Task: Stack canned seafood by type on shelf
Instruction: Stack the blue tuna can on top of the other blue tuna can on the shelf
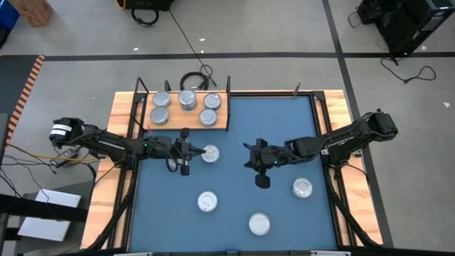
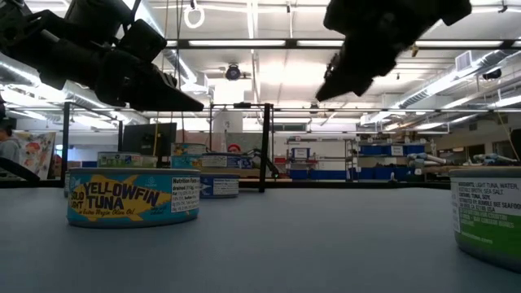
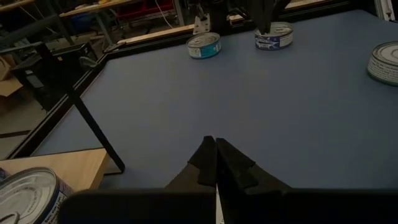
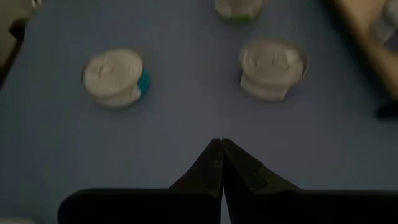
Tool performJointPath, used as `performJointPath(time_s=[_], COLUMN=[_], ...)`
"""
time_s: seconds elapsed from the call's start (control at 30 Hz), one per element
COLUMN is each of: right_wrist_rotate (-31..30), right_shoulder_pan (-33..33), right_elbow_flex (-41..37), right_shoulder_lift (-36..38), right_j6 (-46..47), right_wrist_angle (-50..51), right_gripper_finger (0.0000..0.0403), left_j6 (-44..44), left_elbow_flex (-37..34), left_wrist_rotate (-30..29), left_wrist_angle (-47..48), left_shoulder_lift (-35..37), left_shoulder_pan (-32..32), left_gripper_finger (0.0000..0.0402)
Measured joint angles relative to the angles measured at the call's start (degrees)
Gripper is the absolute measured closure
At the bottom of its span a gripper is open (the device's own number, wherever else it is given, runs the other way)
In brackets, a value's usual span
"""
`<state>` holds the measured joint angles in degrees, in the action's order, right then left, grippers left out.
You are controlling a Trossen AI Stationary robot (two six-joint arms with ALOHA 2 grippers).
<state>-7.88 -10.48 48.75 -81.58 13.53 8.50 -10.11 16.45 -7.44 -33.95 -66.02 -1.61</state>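
Note:
Several flat round silver tins stand on the light wooden shelf [image 1: 183, 122] with black posts, at the blue mat's far edge. Others rest on their bases on the mat: one [image 1: 210, 153] mid-mat, one [image 1: 207, 202], one [image 1: 259, 224] and one [image 1: 303, 188]. My left gripper [image 1: 195, 151] [image 3: 216, 149] is shut. It hangs above the mat just left of the mid-mat tin, raised clear in the low view [image 2: 194, 105]. My right gripper [image 1: 248, 158] [image 4: 222, 152] is shut too, hovering right of that tin [image 4: 272, 67].
The shelf's black post [image 3: 81, 109] and a shelf tin [image 3: 25, 196] stand close beside my left gripper. A Yellowfin tuna tin [image 2: 134, 195] and a green-labelled tin [image 2: 488, 216] stand near the mat's near edge. Wooden rails [image 1: 328, 114] border the mat.

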Motion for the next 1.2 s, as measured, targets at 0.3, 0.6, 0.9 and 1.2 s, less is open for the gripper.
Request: performJointPath(time_s=[0.3,0.6,0.9,1.2], right_wrist_rotate=[-0.5,-0.6,1.3,-1.2], right_shoulder_pan=[-2.0,-2.2,-2.2,-2.2], right_elbow_flex=[0.0,0.0,0.0,0.0], right_shoulder_lift=[0.0,0.0,0.0,0.0], right_j6=[12.4,24.0,35.6,39.9], right_wrist_angle=[13.5,28.4,47.8,57.0], right_gripper_finger=[0.0384,0.0376,0.0328,0.0281], left_j6=[0.0,-0.1,1.2,7.4], left_elbow_flex=[0.0,0.0,0.0,1.4], left_wrist_rotate=[0.0,0.0,0.0,0.9], left_wrist_angle=[0.0,0.0,0.0,-1.1], left_shoulder_lift=[0.0,0.0,0.0,0.0], left_shoulder_pan=[0.0,0.0,0.0,0.0], left_gripper_finger=[0.0401,0.0401,0.0401,0.0401])
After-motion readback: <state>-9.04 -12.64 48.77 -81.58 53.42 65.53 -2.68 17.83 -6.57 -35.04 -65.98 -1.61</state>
